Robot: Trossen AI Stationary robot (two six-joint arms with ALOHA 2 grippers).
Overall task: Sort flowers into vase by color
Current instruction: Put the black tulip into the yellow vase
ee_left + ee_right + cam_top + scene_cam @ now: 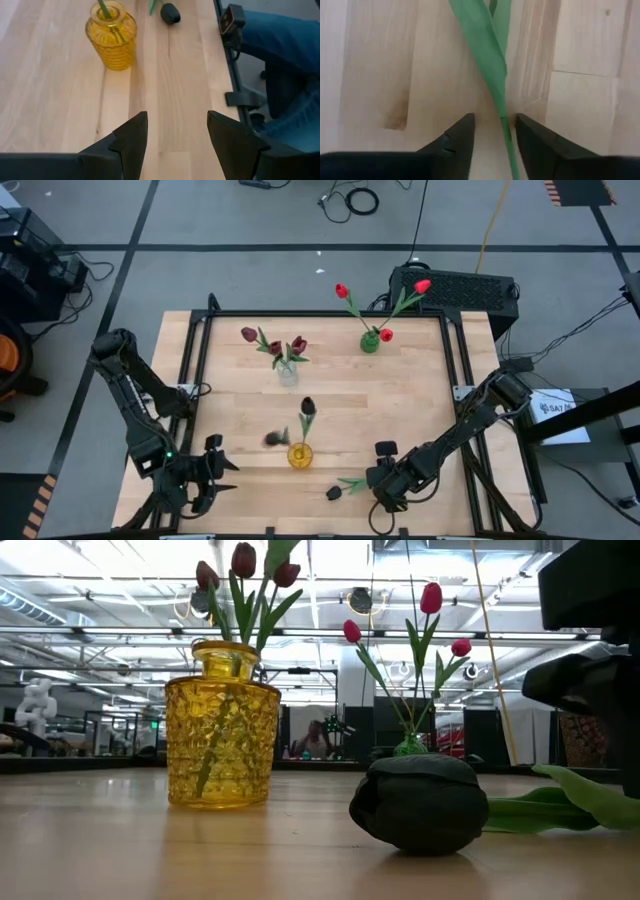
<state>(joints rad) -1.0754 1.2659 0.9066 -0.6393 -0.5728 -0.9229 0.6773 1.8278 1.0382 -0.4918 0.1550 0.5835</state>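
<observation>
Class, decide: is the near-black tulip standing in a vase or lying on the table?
Lying on the table: the near-black tulip rests flat, outside the yellow vase.

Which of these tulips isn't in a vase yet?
The near-black tulip lying flat on the table's front edge, beside the yellow vase. Its stem runs between the right hand's fingers. Another dark tulip is loose just left of that vase. All the others stand upright in vases.

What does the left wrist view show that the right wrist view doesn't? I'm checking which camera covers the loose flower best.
Only the left wrist view shows the yellow vase, the near-black flower head lying on the table beyond it, the table edge and a person's jeans. Only the right wrist view shows the flower's green stem and leaf running between the right gripper jaws. Both show light wooden tabletop and open jaws.
</observation>
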